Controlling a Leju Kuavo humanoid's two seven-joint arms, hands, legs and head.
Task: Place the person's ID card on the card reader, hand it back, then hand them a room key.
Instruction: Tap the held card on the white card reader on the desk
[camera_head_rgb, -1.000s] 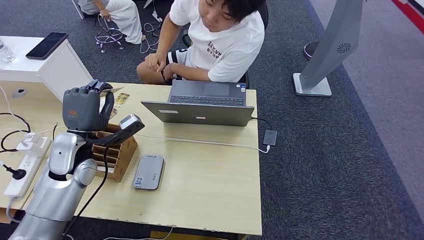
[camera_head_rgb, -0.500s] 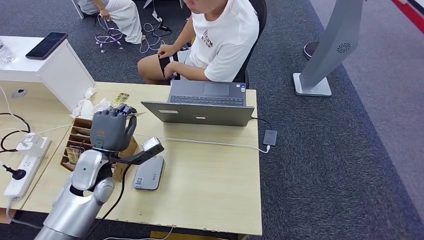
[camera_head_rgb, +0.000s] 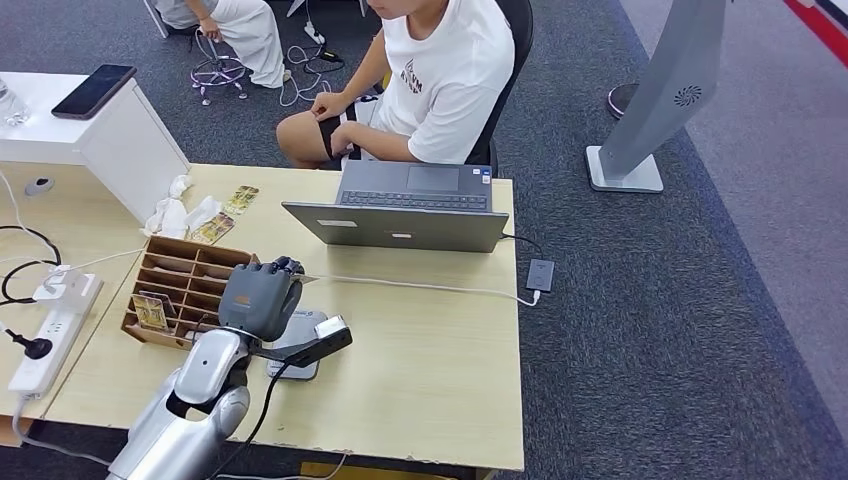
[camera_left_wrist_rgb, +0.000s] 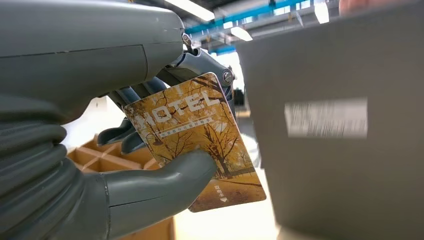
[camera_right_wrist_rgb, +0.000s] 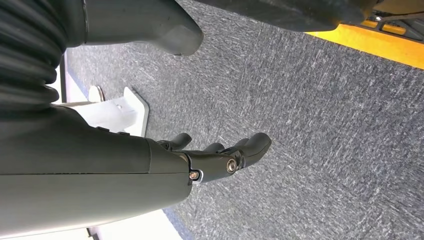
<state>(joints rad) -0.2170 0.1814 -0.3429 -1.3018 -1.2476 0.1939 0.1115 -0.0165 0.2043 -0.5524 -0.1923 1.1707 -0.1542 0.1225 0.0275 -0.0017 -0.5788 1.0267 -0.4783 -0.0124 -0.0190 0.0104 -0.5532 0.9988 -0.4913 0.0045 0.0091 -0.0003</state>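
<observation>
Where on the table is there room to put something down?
The biggest bare patch of table lies in front of the laptop, right of the card reader, past the white cable. The left side is crowded: wooden card box, tissues, power strip, and the left hand holding a card.

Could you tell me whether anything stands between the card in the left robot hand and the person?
Yes: the open laptop stands on the table between the left robot hand, which holds the card, and the seated person.

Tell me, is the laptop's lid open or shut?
Open: the laptop shows its keyboard, facing the seated person, with the lid tilted back towards the robot.
</observation>
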